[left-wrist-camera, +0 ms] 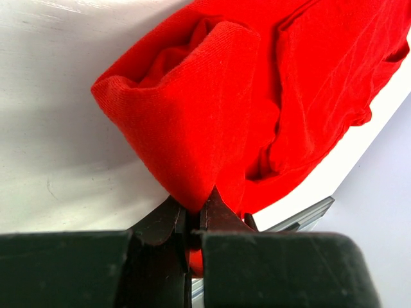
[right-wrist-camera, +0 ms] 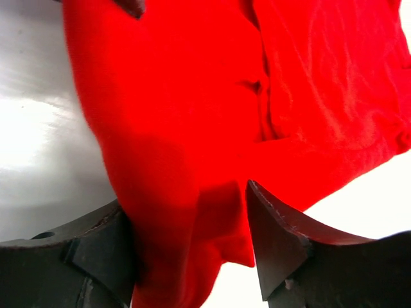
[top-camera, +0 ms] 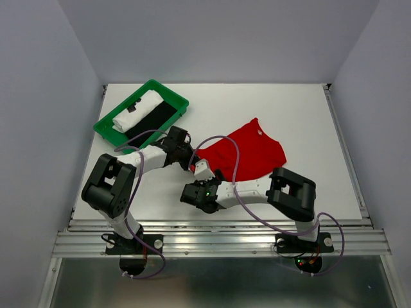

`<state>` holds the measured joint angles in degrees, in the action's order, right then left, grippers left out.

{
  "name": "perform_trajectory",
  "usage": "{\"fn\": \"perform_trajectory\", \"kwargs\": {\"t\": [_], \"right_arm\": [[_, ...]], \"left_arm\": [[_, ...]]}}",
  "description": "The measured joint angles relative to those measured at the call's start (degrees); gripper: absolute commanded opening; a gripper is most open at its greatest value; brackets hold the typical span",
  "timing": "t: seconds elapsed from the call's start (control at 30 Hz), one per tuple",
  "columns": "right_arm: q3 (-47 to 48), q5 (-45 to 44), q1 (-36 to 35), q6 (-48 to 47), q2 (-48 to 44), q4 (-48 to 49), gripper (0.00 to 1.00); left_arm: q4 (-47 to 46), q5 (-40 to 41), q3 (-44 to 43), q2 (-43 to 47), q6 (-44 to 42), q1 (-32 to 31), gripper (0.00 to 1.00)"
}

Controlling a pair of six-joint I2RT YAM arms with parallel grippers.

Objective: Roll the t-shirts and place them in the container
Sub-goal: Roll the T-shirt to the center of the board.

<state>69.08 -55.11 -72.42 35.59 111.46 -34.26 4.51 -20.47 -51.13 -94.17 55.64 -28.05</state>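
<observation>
The red t-shirt (top-camera: 250, 154) seems to be starting its roll: the left gripper (left-wrist-camera: 196, 213) is pinching the folded edge; the right gripper (right-wrist-camera: 186, 212) is straddling it, fingers spread, likely needing to clamp next.

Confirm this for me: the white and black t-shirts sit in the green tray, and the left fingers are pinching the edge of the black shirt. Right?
Not quite. The left fingers are pinched on the red t-shirt, not the black one, as the left wrist view shows. The rest holds: the white t-shirt and the black t-shirt sit in the green tray.
</observation>
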Motion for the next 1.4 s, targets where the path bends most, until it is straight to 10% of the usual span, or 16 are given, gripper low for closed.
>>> {"fn": "perform_trajectory", "kwargs": {"t": [0.37,0.93,1.2,1.4], "right_arm": [[3.7,-4.4,-0.5,7.5,3.2,-9.0,0.68],[5.0,-4.9,-1.9,11.8,6.0,-12.6,0.11],[-0.7,0.3,-1.7,5.5,-0.8,-4.7,0.01],[-4.2,10.0,0.8,1.8,-8.5,1.5,0.01]], "left_arm": [[0.0,0.0,0.0,0.0,0.0,0.0,0.00],[0.1,-0.1,0.0,-0.3,-0.5,-0.1,0.00],[0.0,-0.1,0.1,0.8,-3.2,-0.3,0.60],[0.3,0.5,0.6,4.9,-5.6,-0.2,0.71]]}}
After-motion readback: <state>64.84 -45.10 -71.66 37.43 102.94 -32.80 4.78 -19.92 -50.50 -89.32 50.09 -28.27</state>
